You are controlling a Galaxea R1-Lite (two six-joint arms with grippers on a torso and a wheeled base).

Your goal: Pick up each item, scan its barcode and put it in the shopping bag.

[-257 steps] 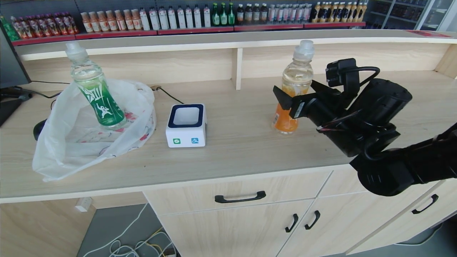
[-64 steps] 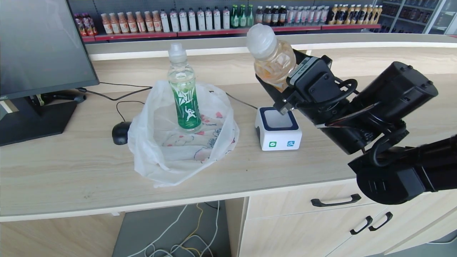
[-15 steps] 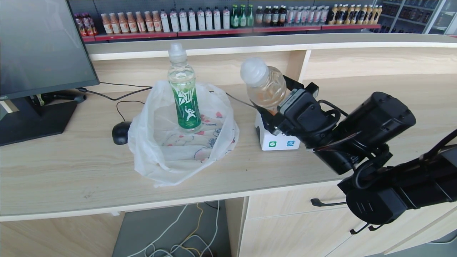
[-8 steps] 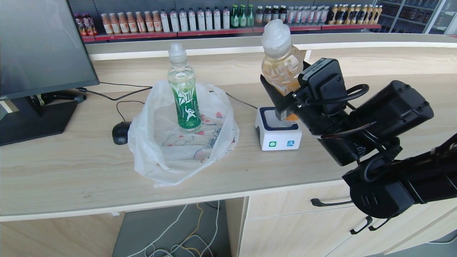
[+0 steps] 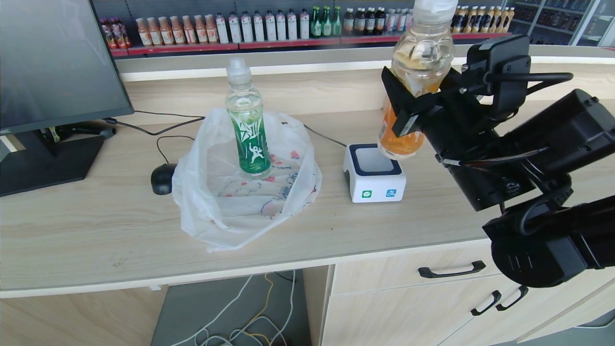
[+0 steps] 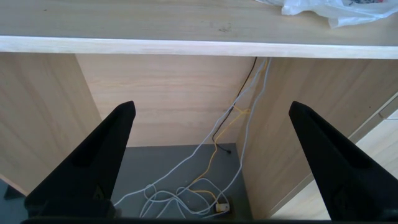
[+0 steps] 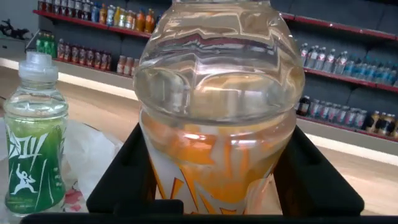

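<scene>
right gripper (image 5: 414, 98) clamped on the clear plastic orange-drink bottle (image 5: 423, 67), long axis upright, upper right of frame just over the white cube scanner (image 5: 374, 172); open white plastic shopping bag (image 5: 221, 206) lies left of it at frame centre, so drop needs a leftward carry

A pale wooden worktop (image 5: 96, 226) carries a white bag (image 5: 230, 211) at the middle, a white scanner (image 5: 374, 173) just right of it, a black mouse (image 5: 162, 179) left of the bag, and a monitor (image 5: 43, 163) at the far left.
</scene>
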